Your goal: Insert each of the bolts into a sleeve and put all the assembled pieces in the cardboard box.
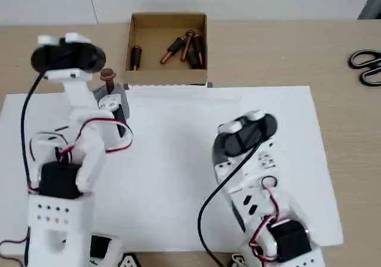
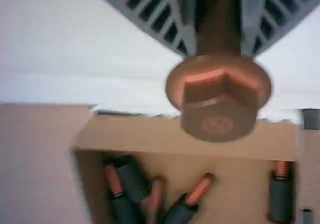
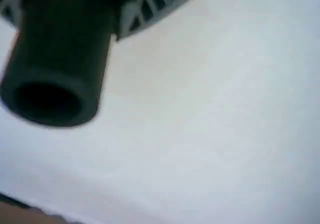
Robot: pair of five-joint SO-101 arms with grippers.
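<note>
The left jaws, grey ribbed plastic, are closed on the smooth shank of a copper-coloured bolt [image 2: 218,96], whose flanged hexagonal head points toward the cardboard box [image 1: 168,75]. In the high view the bolt sits just outside the box's near left corner. The right jaws grip a matte black sleeve [image 3: 55,79], a round tube with its open bore facing out, held over the flat white paper sheet [image 1: 178,171] that covers much of the tan desk [image 1: 268,52]. The box is shallow and brown. Its near wall meets the sheet's far edge, and inside lie several assembled pieces [image 1: 172,47], black sleeves with copper ends showing, one apart by the left wall. A broad bare stretch of paper lies between the left arm [image 1: 77,148] and the right arm [image 1: 250,160]. Black-handled scissors [image 1: 366,67] rest well apart at the desk's right edge.
</note>
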